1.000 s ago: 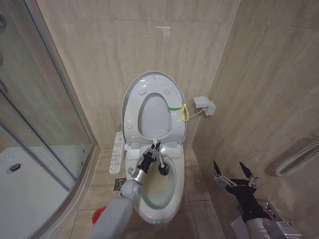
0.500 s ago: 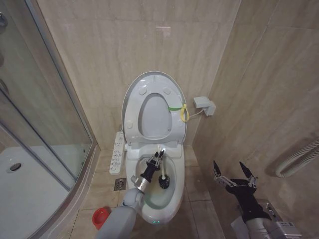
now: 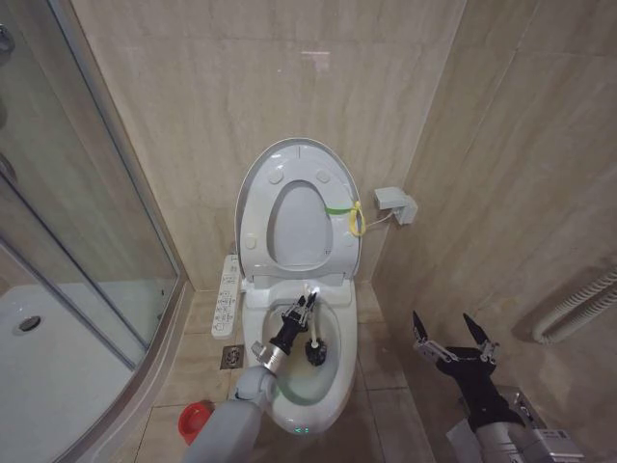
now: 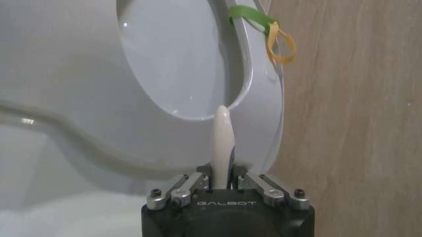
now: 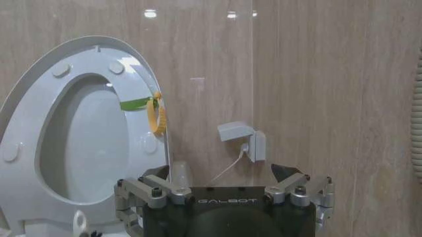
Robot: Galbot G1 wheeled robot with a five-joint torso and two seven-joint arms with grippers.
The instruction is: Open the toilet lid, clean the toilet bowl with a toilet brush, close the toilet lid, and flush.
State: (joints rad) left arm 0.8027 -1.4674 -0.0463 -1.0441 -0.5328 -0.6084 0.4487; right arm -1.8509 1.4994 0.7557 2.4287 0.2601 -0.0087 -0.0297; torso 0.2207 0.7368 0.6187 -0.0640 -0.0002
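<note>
We find the large glossy white oval toilet lid [image 3: 299, 207] raised upright against the beige tiled wall [image 3: 241, 77], with the white ring-shaped seat [image 3: 339, 246] lifted against it. The left gripper [image 3: 301, 311] reaches over the white elongated ceramic toilet bowl [image 3: 342, 371]; its fingers are clamped tight on the thin white handle of the toilet brush [image 3: 313, 333]. The round black bristle head sits down inside the stained bowl, apparently against its inner wall, though we cannot confirm contact. The right gripper [image 3: 453, 338] hangs well to the right of the toilet, its fingers spread wide and holding nothing. A small red cup holder [image 3: 193, 418] stands on the floor beside the bowl.
</note>
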